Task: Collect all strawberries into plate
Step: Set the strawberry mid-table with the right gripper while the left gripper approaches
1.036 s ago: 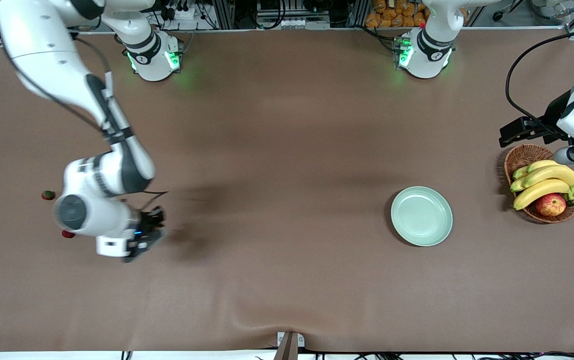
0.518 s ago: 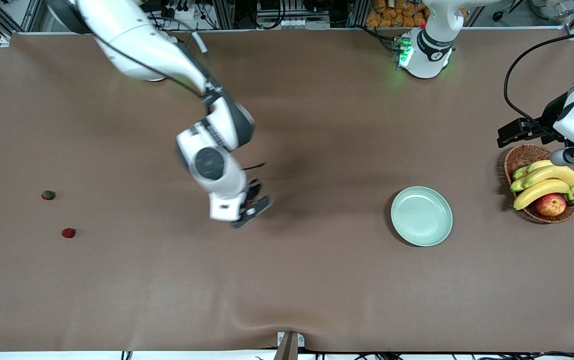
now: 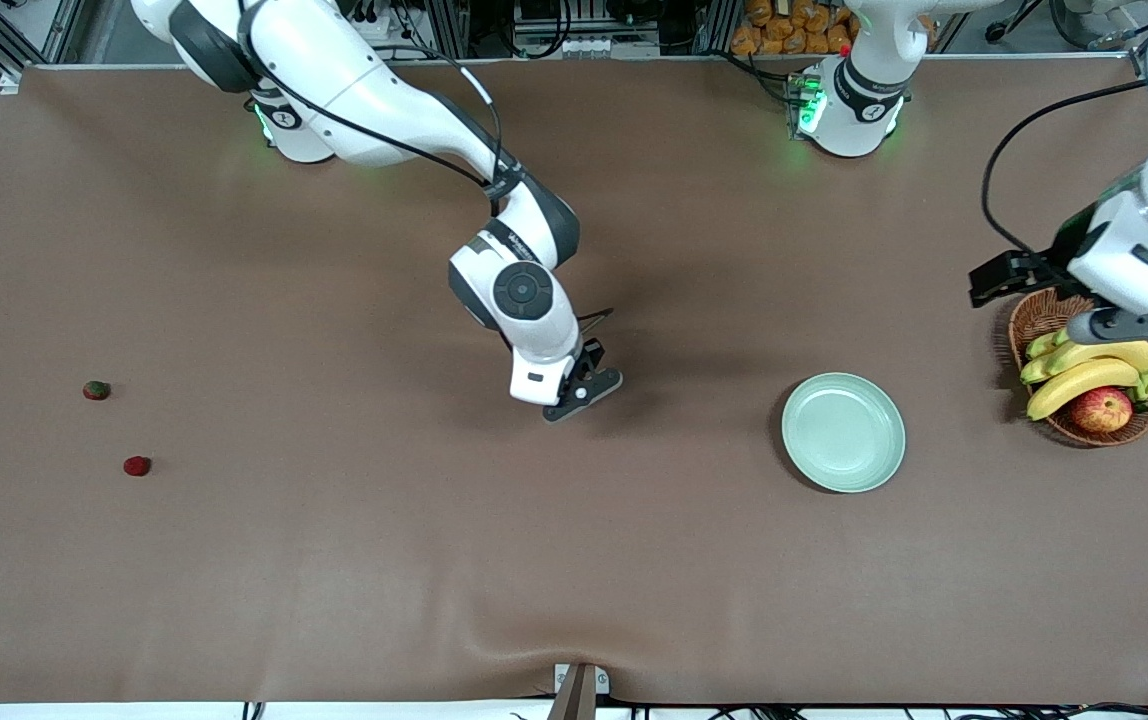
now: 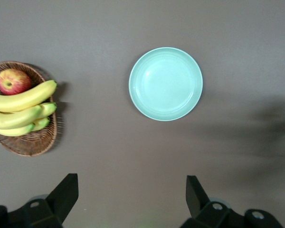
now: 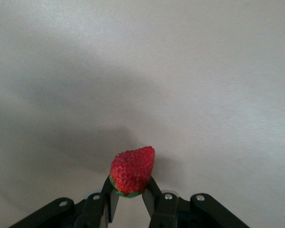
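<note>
So right now I'm holding the right gripper (image 3: 584,388) up over the bare middle of the table (image 3: 574,560), a bit toward the plate (image 3: 843,432). Its fingers are pinched in tight on a strawberry (image 5: 132,170); in the right wrist view the berry is sitting between the fingertips (image 5: 152,192) with its red tip poking out and the green cap down at the fingers.

Two more strawberries are lying out near the edge at the right arm's end of the table, well apart from the plate: one with a green cap (image 3: 96,390) and a plain red one (image 3: 137,466) a little nearer the front camera's edge.

I'm seeing the mint-green plate sitting with nothing in it, toward the left arm's end, beside a wicker basket (image 3: 1046,312) of bananas (image 3: 1084,378) and an apple (image 3: 1101,409).

I'm starting to lower the left gripper (image 4: 130,199) from up over the basket, fingers spread wide and gripping nothing. Its wrist view is looking straight down on plate (image 4: 166,83) and basket (image 4: 28,145).
</note>
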